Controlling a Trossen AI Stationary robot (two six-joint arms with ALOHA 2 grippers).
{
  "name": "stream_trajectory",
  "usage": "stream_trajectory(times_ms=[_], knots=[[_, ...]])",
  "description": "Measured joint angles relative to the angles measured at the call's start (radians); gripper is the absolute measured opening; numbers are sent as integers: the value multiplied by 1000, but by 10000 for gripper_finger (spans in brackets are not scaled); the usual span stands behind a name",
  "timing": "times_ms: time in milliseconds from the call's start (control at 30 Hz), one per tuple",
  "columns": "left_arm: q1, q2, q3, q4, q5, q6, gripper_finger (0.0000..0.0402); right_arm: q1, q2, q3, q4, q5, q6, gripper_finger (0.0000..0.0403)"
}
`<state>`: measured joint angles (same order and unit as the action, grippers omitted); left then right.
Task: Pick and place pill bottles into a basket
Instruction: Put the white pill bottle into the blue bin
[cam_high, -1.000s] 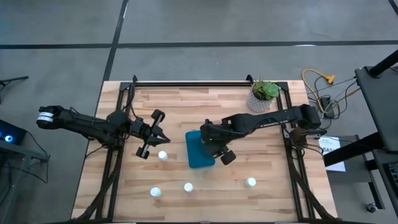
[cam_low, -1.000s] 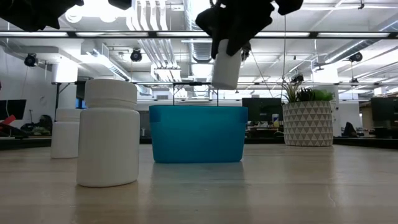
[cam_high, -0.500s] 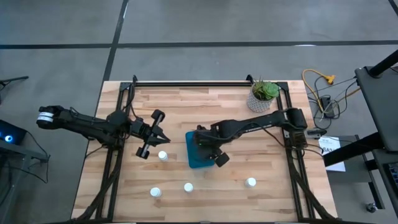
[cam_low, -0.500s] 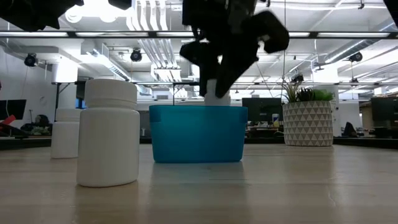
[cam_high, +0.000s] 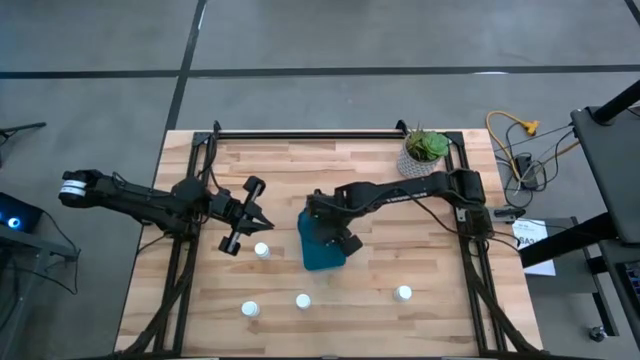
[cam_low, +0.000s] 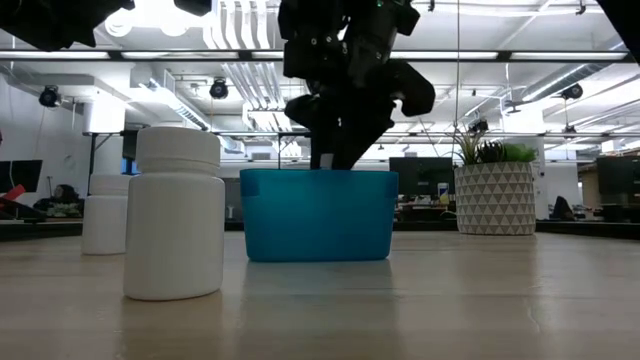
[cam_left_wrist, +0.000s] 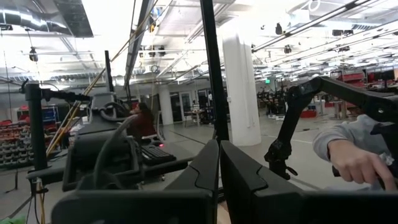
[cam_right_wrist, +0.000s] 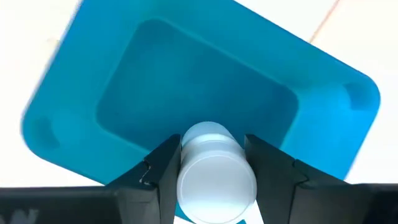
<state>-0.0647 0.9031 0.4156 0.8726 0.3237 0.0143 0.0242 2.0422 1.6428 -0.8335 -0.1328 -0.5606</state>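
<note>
The basket (cam_high: 322, 242) sits near the middle of the table (cam_high: 300, 175) and serves as the reference point. The right gripper (cam_high: 327, 235) is directly over the basket, reaching down into its opening; in the low view it (cam_low: 335, 150) meets the basket (cam_low: 318, 213) at rim height. The right wrist view shows its fingers (cam_right_wrist: 163, 171) clamped on either side of a white bottle (cam_right_wrist: 214, 171), cap end toward the camera, with the basket interior (cam_right_wrist: 193, 93) right behind it. The basket floor visible there is bare. The left gripper (cam_high: 262, 219) hangs to the left of the basket, clear of it, with its two fingers (cam_left_wrist: 239, 180) pressed together and nothing between them. One loose bottle (cam_high: 261, 250) stands just left of the basket, below the left gripper's tip. Three more stand toward the front edge of the table: one (cam_high: 303, 300) in front of the basket, one (cam_high: 250, 309) to the front-left, and one (cam_high: 403, 293) to the front-right. In the low view two bottles show left of the basket, a near one (cam_low: 176, 213) and a farther one (cam_low: 104, 214). A potted plant (cam_high: 424, 152) stands behind and to the right of the basket, well apart from it. A person's hand (cam_left_wrist: 357, 163) shows in the room beyond the table.
</note>
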Motion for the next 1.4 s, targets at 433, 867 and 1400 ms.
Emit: stream_trajectory(times_ms=[433, 867, 1400], knots=[[0, 0, 0, 0, 0, 1, 0, 1, -1, -29, 12, -25, -15, 147], [0, 0, 0, 0, 0, 1, 0, -4, 5, -48, 28, -8, -20, 163], [0, 0, 0, 0, -1, 1, 0, -6, 5, -51, 32, -3, -26, 175]])
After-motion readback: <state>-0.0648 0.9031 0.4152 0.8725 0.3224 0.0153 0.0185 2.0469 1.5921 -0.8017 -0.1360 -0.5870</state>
